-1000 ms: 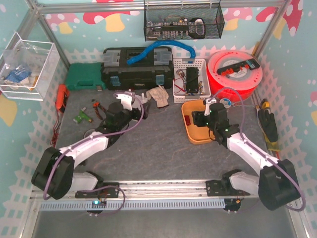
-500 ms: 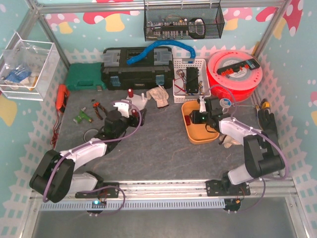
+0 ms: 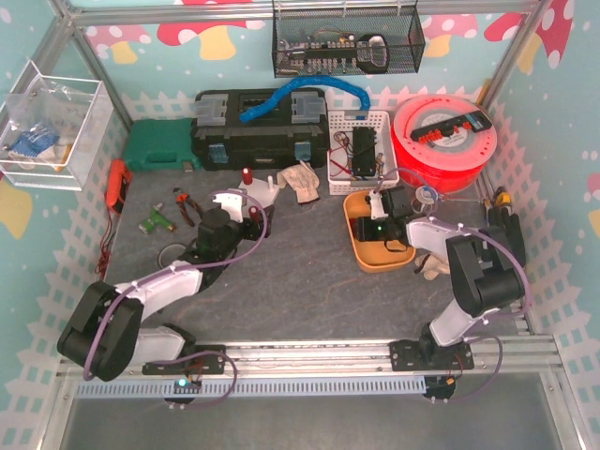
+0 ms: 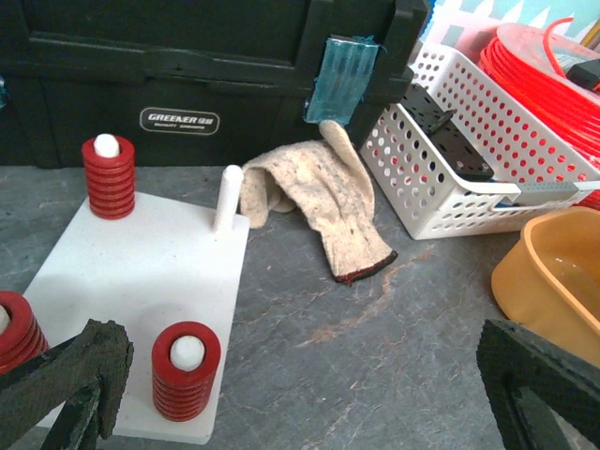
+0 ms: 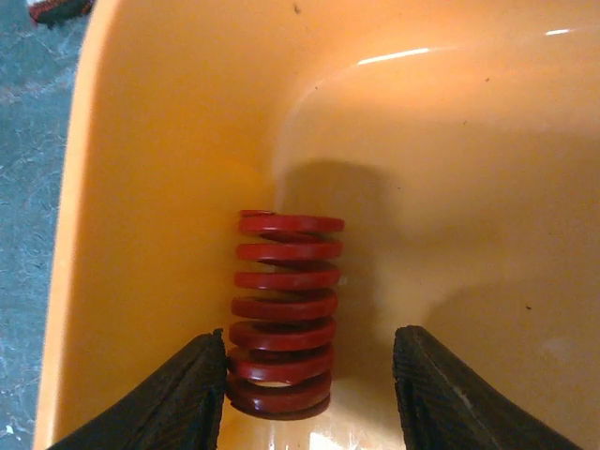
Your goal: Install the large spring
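A large red spring (image 5: pixel 286 314) lies in the corner of the orange tray (image 5: pixel 169 141). My right gripper (image 5: pixel 309 380) is down in the tray (image 3: pixel 362 259) with its jaws either side of the spring's near end. The left finger (image 5: pixel 192 394) touches the coils, the right finger stands apart, so the gripper is open. On the white peg board (image 4: pixel 141 272), three pegs carry red springs (image 4: pixel 185 370) and one peg (image 4: pixel 228 197) is bare. My left gripper (image 4: pixel 300 384) hovers wide open just in front of the board, empty.
A beige glove (image 4: pixel 323 202) lies to the right of the board. A white perforated basket (image 4: pixel 459 159) and a black toolbox (image 4: pixel 187 75) stand at the back. A red filament spool (image 3: pixel 445 141) sits at the back right, with a green case (image 3: pixel 159 145) at the back left.
My right arm has folded back and reached into the tray, and its jaws have narrowed round the spring. The left arm drew back slightly from the board.
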`<action>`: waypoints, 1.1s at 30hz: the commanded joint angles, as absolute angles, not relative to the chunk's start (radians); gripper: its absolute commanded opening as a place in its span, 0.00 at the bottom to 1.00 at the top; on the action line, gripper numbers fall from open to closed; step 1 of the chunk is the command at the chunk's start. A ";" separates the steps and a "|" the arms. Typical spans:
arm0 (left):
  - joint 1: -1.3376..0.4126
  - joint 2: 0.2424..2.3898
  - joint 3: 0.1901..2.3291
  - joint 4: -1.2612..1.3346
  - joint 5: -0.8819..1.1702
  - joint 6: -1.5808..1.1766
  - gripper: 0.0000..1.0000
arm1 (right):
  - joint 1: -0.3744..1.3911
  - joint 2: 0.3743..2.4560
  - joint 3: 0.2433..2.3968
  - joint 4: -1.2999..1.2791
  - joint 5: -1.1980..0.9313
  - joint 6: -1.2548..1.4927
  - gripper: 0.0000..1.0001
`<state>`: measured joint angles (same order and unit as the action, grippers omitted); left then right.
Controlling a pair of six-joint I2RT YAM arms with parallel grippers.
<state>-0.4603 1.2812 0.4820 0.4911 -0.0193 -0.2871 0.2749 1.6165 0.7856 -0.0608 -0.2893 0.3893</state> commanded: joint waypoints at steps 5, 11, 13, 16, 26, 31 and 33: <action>-0.449 1.281 0.477 0.503 -0.052 -0.282 0.99 | 0.279 1.684 0.818 -0.078 -0.265 0.367 0.51; -0.449 1.275 0.470 0.510 -0.073 -0.279 0.99 | 0.279 1.720 0.834 -0.099 -0.210 0.346 0.51; -0.448 1.277 0.470 0.508 -0.074 -0.279 0.99 | 0.281 1.729 0.839 -0.108 -0.206 0.345 0.49; -0.448 1.277 0.472 0.504 -0.076 -0.281 0.99 | 0.294 1.735 0.857 -0.168 -0.127 0.343 0.48; -0.448 1.269 0.476 0.489 -0.086 -0.281 0.99 | 0.331 1.731 0.879 -0.241 -0.020 0.331 0.52; -0.448 1.267 0.473 0.490 -0.100 -0.285 0.99 | 0.333 1.741 0.876 -0.243 -0.023 0.321 0.47; -0.448 1.265 0.473 0.487 -0.109 -0.290 0.99 | 0.334 1.733 0.873 -0.240 -0.023 0.318 0.44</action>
<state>-0.4526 1.2842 0.4816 0.4911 -0.0803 -0.2874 0.3294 1.7042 0.8822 -0.1539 -0.0422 0.3264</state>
